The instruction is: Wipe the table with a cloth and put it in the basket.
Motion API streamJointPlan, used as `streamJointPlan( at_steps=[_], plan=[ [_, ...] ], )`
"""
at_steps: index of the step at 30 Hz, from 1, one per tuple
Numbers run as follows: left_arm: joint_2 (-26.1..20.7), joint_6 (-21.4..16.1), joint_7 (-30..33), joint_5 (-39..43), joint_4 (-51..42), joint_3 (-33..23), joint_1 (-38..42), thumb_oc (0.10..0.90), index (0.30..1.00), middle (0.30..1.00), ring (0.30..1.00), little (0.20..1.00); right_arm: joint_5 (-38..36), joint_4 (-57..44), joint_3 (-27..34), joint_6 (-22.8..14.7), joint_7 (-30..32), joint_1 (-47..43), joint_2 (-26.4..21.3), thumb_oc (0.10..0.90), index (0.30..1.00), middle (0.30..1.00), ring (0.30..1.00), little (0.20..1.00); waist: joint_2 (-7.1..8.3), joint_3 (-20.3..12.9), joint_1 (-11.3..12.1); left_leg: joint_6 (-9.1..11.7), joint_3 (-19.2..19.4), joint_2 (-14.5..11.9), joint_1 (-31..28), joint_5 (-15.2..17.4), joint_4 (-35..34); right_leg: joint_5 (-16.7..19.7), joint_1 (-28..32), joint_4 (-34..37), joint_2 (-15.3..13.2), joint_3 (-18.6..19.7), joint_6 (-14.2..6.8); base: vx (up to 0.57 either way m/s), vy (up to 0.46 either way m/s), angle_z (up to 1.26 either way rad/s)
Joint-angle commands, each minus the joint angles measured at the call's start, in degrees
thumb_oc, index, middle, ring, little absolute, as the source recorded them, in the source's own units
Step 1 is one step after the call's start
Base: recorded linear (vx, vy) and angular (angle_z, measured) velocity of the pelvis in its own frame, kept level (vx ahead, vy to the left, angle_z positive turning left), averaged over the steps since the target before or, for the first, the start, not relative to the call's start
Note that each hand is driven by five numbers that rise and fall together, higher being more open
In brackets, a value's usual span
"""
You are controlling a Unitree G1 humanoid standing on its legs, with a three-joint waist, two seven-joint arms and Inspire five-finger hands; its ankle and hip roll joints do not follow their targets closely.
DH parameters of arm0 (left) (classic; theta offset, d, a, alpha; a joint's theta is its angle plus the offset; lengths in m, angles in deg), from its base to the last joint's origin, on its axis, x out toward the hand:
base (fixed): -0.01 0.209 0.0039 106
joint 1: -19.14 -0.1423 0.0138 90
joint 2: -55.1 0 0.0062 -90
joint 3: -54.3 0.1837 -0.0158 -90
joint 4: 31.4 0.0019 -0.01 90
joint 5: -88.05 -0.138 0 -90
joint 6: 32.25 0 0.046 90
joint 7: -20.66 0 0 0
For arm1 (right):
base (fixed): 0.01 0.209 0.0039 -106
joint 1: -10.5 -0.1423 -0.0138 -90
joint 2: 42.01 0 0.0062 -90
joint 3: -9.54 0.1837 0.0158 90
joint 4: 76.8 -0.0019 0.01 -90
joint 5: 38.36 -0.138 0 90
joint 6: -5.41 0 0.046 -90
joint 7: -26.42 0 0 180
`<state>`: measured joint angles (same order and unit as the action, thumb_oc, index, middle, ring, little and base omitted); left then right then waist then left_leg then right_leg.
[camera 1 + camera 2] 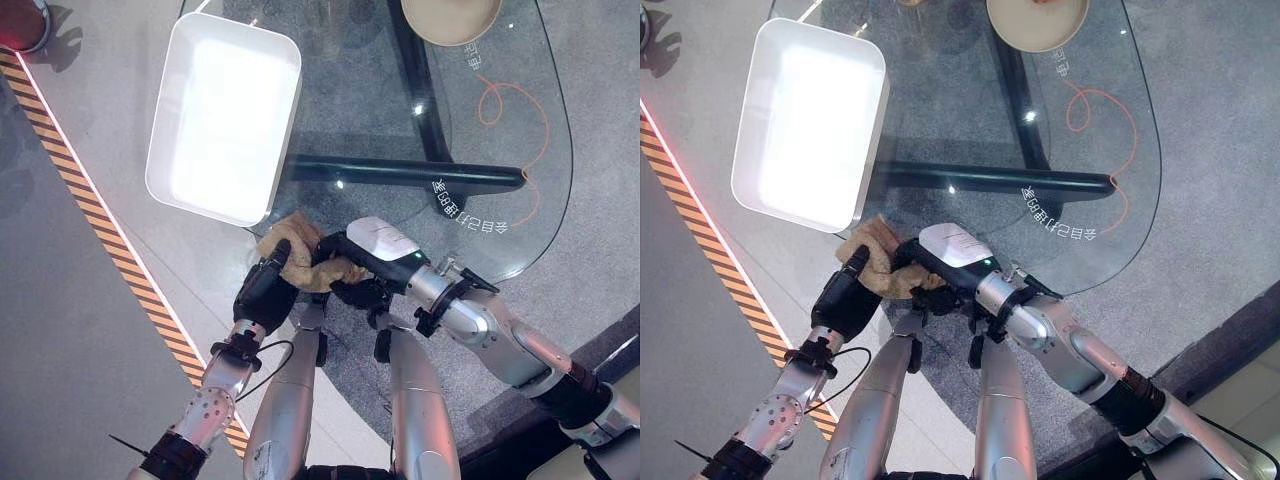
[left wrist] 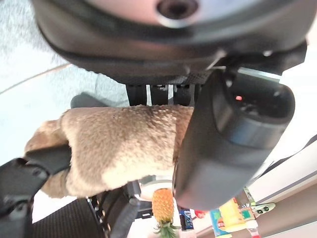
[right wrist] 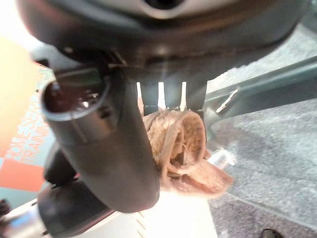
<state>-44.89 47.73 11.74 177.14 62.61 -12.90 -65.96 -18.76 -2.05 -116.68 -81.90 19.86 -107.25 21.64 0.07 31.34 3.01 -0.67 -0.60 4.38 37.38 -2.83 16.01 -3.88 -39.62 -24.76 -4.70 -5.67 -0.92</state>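
cloth: tan fuzzy cloth (image 1: 300, 262), bunched up above the near edge of the glass bench (image 1: 500, 150), just in front of the near corner of the white basket (image 1: 225, 115); not spread flat
left robot hand: left robot hand (image 1: 268, 288) comes up from lower left, fingers curled onto the near-left side of the cloth; left wrist view shows cloth (image 2: 119, 148) lying against its fingers, so grasping the cloth
right robot hand: right robot hand (image 1: 362, 262) comes in from the right, white-covered back up; right wrist view shows cloth (image 3: 181, 144) rolled in under its fingers with the thumb alongside, so clenched on the cloth too
both hands: meet on the same wad, close together, cloth between them
basket: white rectangular tub on the left part of the bench, partly overhanging the edge; inside looks bare, no cloth in it
other stuff: beige bowl (image 1: 452, 20) at the far edge of the bench; orange scribble line (image 1: 520, 110) on the right part of the glass, well apart from the cloth
wiping: can't tell from this if the wipe is done; glass looks clean near the cloth, orange line looks like print or a marking under the glass, not sure
progress guess: late-middle; cloth is gathered rather than pressed flat, which reads like wiping over and pickup under way
left to do: carry the wad the short way to the basket, drop it in, let go with both hands
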Motion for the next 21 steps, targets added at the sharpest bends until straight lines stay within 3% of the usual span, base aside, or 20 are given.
streamJointPlan(
  at_steps=[1,12,19,20,21],
  plan=[
    [0.3,3.1,-5.1,-5.0,-12.8,2.3,0.5,0.1,0.3,0.3,0.3,0.2,-2.2,-8.8,-2.4,-5.3,0.3,-2.3,0.5,0.1,0.3,0.3,0.3,0.2,-1.35,-1.5,-0.2,-3.7,0.0,3.0,1.4,2.8,4.3,4.1,2.3,5.6,4.0,2.8,-0.8,0.0,0.0,0.0],
    [0.3,2.0,-5.6,-4.2,-12.6,2.0,0.4,0.1,0.3,0.3,0.3,0.2,-2.4,-8.2,-2.1,-4.7,1.3,-2.4,1.1,0.1,0.3,0.3,0.3,0.2,-1.08,-1.5,0.0,-3.9,0.0,3.0,1.2,2.9,4.0,4.2,2.6,5.8,4.1,2.5,-0.9,0.0,0.0,0.0],
    [1.0,1.1,-5.3,-4.7,-12.4,1.9,-0.1,0.1,0.3,0.3,0.3,0.2,-2.2,-7.0,-0.1,-3.4,9.8,-0.9,2.1,0.119,0.316,0.316,0.316,0.219,-1.06,-1.5,-0.1,-3.9,0.1,2.8,1.0,3.0,3.9,4.0,2.5,5.5,4.2,2.5,-0.9,0.0,0.0,0.0],
    [1.3,1.1,-5.3,-4.8,-12.3,1.8,-0.2,0.1,0.3,0.3,0.3,0.2,-2.1,-6.9,0.5,-3.2,11.1,-0.4,2.4,0.6,0.728,0.728,0.728,0.7,-1.02,-1.5,-0.2,-3.9,0.2,2.8,1.0,3.1,4.0,4.0,2.6,5.5,4.2,2.5,-0.9,0.0,0.0,0.0],
    [1.6,1.0,-5.1,-5.1,-12.4,1.8,-0.3,0.1,0.3,0.3,0.3,0.2,-2.2,-6.7,1.2,-3.2,12.2,0.1,2.8,0.8,0.9,0.9,0.9,0.9,-0.99,-1.5,-0.3,-4.0,0.2,2.8,0.9,3.2,3.9,4.0,2.6,5.6,4.2,2.6,-0.9,0.0,0.0,0.0]
  ],
)
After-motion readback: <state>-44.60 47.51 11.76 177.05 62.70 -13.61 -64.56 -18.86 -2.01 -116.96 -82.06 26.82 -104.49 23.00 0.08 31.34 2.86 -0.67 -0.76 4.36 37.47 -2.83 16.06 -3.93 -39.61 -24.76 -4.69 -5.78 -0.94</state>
